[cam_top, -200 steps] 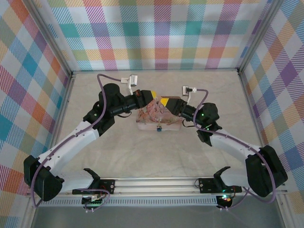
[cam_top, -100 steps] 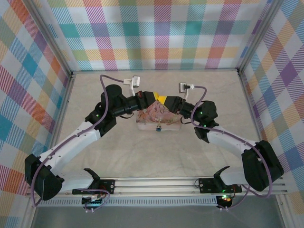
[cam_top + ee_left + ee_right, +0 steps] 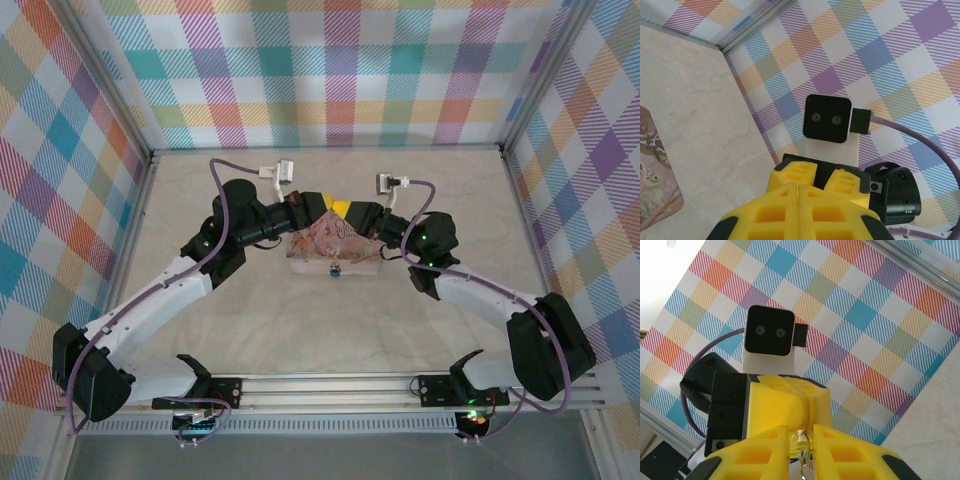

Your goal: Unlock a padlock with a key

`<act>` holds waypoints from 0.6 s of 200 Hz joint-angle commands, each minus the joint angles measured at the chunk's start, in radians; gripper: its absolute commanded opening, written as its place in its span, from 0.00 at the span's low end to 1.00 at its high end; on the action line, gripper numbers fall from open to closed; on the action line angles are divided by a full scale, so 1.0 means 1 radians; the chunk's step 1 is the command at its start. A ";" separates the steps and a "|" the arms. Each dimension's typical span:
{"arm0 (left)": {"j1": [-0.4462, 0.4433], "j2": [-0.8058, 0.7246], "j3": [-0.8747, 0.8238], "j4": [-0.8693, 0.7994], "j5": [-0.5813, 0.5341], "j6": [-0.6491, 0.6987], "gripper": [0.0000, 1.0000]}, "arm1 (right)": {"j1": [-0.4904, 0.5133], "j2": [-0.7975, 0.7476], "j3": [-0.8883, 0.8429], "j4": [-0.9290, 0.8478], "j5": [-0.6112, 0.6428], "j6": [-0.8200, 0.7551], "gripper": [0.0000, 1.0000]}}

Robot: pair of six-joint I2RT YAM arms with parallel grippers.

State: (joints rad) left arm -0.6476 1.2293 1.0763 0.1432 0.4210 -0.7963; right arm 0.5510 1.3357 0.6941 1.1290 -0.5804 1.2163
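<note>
The table [image 3: 250,330] carries the pink floral tin [image 3: 325,250] at its middle, with the left gripper [image 3: 322,202] and right gripper [image 3: 345,210] meeting tip to tip above it. The padlock [image 3: 334,270] sits at the tin's near edge. The key [image 3: 801,450] hangs between the right fingers, which are narrowly parted around it, and it seems pinched by the pressed-together left fingers. If the left lets go before the right bites, the key would likely drop.

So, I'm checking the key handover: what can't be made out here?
Right wrist: the key sits between the right fingers; contact is unclear, and its lower end is cut off by the bottom edge.
Left wrist: the shut left fingers hide anything pinched between them.
Top external: left gripper and right gripper meet over the tin; the key is too small to see.
Top external: the padlock is too tiny to read keyhole or shackle.
</note>
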 commanded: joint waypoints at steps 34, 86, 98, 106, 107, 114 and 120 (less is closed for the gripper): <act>-0.015 -0.014 -0.023 0.060 -0.016 -0.019 0.00 | 0.017 0.025 0.027 0.035 -0.020 -0.006 0.15; -0.017 -0.021 -0.038 0.071 -0.040 -0.024 0.00 | 0.025 0.037 0.046 0.025 -0.030 -0.004 0.20; -0.017 -0.024 -0.042 0.074 -0.046 -0.025 0.00 | 0.027 0.039 0.047 0.024 -0.027 -0.005 0.19; -0.017 -0.024 -0.043 0.077 -0.047 -0.027 0.00 | 0.029 0.040 0.046 0.024 -0.027 -0.004 0.19; -0.017 -0.024 -0.043 0.078 -0.047 -0.026 0.00 | 0.029 0.040 0.046 0.024 -0.027 -0.004 0.19; -0.017 -0.025 -0.043 0.076 -0.051 -0.027 0.00 | 0.030 0.040 0.045 0.025 -0.027 -0.004 0.19; -0.016 -0.025 -0.045 0.076 -0.052 -0.027 0.00 | 0.030 0.042 0.046 0.025 -0.026 -0.006 0.18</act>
State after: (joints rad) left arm -0.6476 1.2232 1.0477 0.1734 0.3714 -0.8192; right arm 0.5594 1.3701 0.7074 1.1248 -0.5800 1.2190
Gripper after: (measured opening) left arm 0.050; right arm 0.187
